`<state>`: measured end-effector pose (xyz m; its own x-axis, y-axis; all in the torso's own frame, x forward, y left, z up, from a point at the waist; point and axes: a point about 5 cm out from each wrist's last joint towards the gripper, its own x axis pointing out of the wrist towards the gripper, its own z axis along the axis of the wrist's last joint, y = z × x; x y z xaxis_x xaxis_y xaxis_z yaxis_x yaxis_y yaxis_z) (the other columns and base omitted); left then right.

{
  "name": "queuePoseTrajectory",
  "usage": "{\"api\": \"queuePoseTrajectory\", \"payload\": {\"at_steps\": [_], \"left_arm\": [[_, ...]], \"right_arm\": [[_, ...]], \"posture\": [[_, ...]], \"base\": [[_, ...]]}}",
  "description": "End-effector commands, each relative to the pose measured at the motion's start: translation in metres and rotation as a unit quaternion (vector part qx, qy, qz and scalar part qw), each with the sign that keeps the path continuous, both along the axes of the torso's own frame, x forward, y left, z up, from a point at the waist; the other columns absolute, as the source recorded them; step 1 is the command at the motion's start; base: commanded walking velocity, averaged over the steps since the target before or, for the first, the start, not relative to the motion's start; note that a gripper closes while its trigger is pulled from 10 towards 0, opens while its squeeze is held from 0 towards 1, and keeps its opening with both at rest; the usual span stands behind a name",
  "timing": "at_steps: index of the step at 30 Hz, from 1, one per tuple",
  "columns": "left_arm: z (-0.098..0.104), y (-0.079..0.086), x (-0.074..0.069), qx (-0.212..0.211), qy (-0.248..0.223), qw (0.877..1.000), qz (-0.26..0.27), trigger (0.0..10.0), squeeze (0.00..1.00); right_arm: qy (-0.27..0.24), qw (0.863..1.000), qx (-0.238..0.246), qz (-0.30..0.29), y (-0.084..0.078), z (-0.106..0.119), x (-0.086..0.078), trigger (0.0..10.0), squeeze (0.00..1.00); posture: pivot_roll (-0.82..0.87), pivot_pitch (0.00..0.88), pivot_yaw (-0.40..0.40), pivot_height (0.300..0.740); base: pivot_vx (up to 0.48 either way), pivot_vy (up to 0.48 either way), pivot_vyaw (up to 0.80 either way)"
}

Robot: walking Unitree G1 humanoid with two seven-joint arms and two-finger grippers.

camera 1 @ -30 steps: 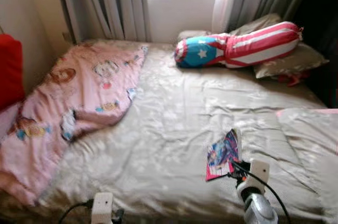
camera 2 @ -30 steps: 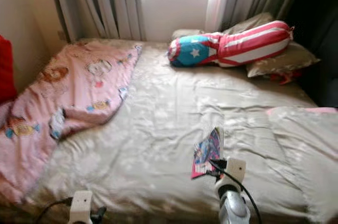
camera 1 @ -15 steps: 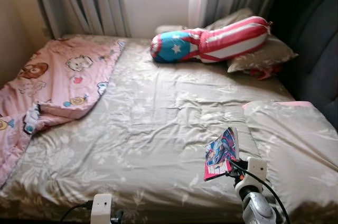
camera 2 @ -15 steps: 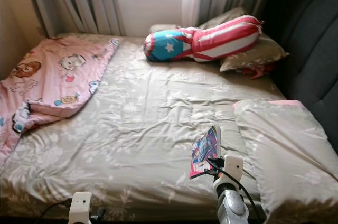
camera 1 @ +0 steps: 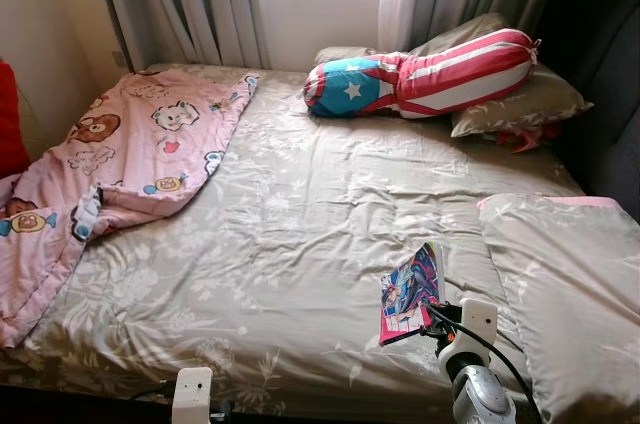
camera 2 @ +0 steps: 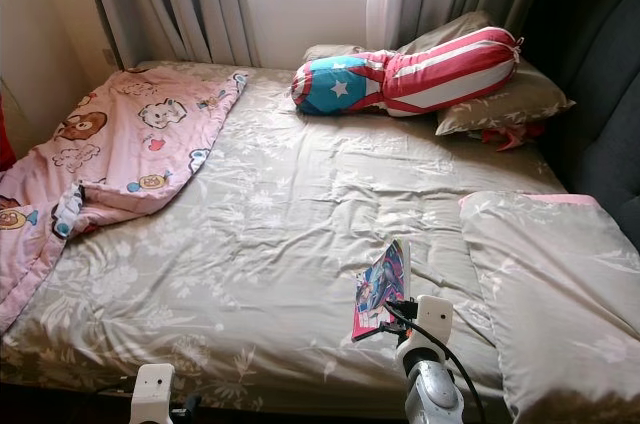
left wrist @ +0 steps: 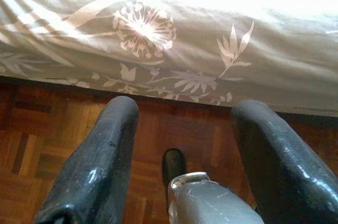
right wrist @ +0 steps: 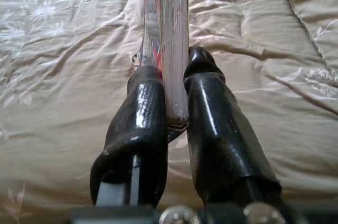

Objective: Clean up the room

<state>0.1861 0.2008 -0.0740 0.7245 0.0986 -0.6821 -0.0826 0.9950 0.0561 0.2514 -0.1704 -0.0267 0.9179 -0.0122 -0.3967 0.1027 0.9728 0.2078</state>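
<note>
**Book pinched in right gripper, held over the bed's near edge**

Right gripper (right wrist: 174, 113) is pressed together on a thin book (camera 1: 413, 289); the two black fingers (right wrist: 140, 123) clamp its lower end, one on each cover, page edges showing between them; the book's long axis runs straight out from the gripper, in line with the fingers, spine-to-fore-edge standing upright rather than flat; it projects up and away from the gripper over the bed (camera 1: 300, 214), apparently clear of the grey floral sheet, though contact at the far tip cannot be ruled out.

Left gripper (left wrist: 185, 145) hangs low by the bed's near edge; fingers spread wide, nothing between them; wooden floor (left wrist: 31, 145) beneath, sheet hem just beyond; well apart from the book, so the right arm is the one carrying the work.

Beyond the right gripper: a grey pillow (camera 1: 570, 284) just to its right; a star-and-stripe bolster (camera 1: 420, 79) far ahead against the headboard pillows; a pink cartoon blanket (camera 1: 110, 159) rumpled far off to its left.

Judgement: the book is already in hand; the coming move likely turns on carrying it off the bed to a proper place; no such place is in sight here.
</note>
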Motion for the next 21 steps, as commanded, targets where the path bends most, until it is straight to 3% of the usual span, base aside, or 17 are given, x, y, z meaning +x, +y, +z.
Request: {"api": "queuePoseTrajectory", "payload": {"at_steps": [1,21], "left_arm": [[-0.0013,0.0006,-0.0021,-0.002,0.007,1.000,-0.001,10.0,0.00],[-0.0013,0.0006,-0.0021,-0.002,0.007,1.000,-0.001,10.0,0.00]], "right_arm": [[-0.017,1.000,-0.004,0.001,-0.0009,0.0070,0.0075,10.0,0.00],[-0.017,1.000,-0.004,0.001,-0.0009,0.0070,0.0075,10.0,0.00]], "posture": [[0.02,0.000,-0.055,0.740],[0.02,0.000,-0.055,0.740]], "base": [[0.266,0.000,0.00],[0.266,0.000,0.00]]}}
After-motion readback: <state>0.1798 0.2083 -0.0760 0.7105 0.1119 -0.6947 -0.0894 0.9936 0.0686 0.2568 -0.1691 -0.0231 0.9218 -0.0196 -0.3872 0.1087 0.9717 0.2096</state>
